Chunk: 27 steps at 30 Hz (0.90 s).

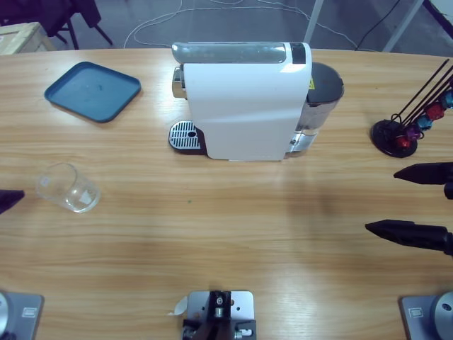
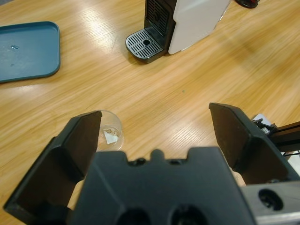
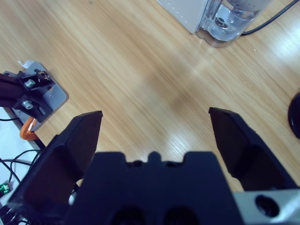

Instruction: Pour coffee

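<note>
A clear glass (image 1: 68, 187) stands upright on the table (image 1: 226, 248) at the near left; whether any coffee is in it cannot be told. The blue tray (image 1: 93, 90) sits far left. The white coffee machine (image 1: 244, 99) stands mid-table, its drip grate (image 1: 184, 134) bare. The left gripper (image 2: 154, 129) and right gripper (image 3: 154, 126) both have jaws apart, holding nothing.

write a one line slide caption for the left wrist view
Open left gripper above a clear glass on the wooden table, coffee machine and blue tray beyond.

White coffee machine (image 1: 244, 106); blue tray (image 1: 93, 91); clear glass (image 1: 67, 188).
</note>
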Each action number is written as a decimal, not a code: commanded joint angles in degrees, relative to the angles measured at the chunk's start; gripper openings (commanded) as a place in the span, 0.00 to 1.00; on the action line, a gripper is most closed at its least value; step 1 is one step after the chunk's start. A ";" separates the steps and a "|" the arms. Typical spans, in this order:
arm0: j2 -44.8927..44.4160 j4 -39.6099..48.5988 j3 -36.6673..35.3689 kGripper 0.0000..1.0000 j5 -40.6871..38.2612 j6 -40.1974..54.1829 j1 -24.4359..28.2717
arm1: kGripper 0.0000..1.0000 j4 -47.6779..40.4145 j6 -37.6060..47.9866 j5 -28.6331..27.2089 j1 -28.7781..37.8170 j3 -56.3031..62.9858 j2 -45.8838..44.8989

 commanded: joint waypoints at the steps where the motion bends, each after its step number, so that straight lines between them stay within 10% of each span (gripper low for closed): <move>1: 0.34 -0.52 1.94 1.00 0.19 0.52 -0.14 | 1.00 -1.52 -0.51 2.05 -0.64 0.20 3.49; 14: 2.90 -8.91 -2.38 1.00 3.30 -8.25 4.12 | 1.00 -1.05 2.76 -1.79 -0.64 -0.12 1.86; 27: 34.60 -20.14 -15.41 0.98 -24.75 -37.80 22.47 | 1.00 0.27 5.21 -4.06 -0.64 -0.96 0.36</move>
